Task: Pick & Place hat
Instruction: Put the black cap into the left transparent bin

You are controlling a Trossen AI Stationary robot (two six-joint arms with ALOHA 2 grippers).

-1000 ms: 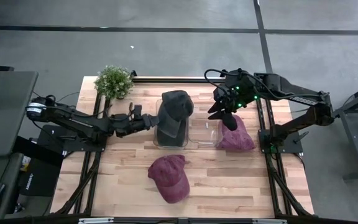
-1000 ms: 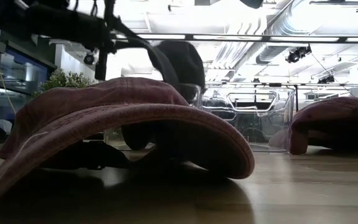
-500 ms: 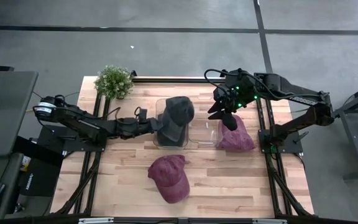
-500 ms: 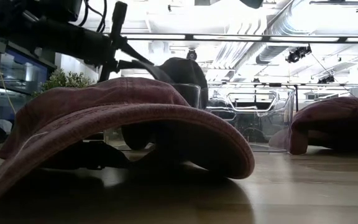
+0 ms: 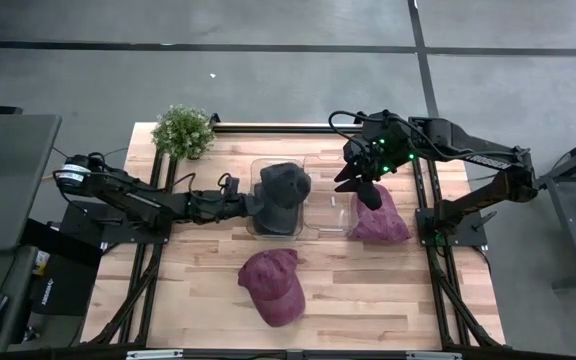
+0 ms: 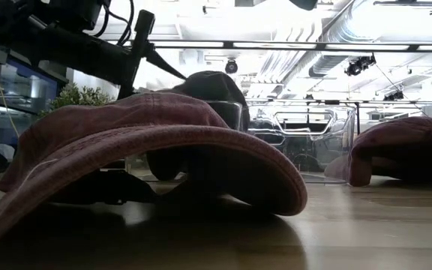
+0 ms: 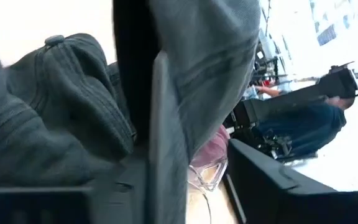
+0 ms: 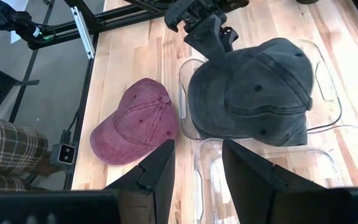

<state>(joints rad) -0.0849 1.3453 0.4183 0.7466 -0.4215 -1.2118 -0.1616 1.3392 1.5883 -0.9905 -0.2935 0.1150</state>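
The left gripper (image 5: 249, 203) is seen opening at the edge of a dark grey hat (image 5: 284, 186), with the left arm stretched low and nearly level across the table (image 5: 388, 290) from its base at the left edge. The hat rests in a clear plastic bin (image 5: 256, 226), directly ahead of the gripper, its crown bulging above the bin's rim. A second clear bin (image 5: 330, 215) is set just beyond the first, on the far side from the gripper.

The right gripper (image 5: 360, 180) is held raised above that second bin, the right arm bent in from the table's right edge; its fingers (image 8: 155, 168) are parted, and nothing is gripped between them. A maroon hat (image 5: 380, 215) lies just beneath and beside it on the wood.

Another maroon hat (image 5: 274, 285) rests on the table nearer the front edge, apart from both grippers. A small potted plant (image 5: 183, 130) is placed at the back corner, behind the left arm.
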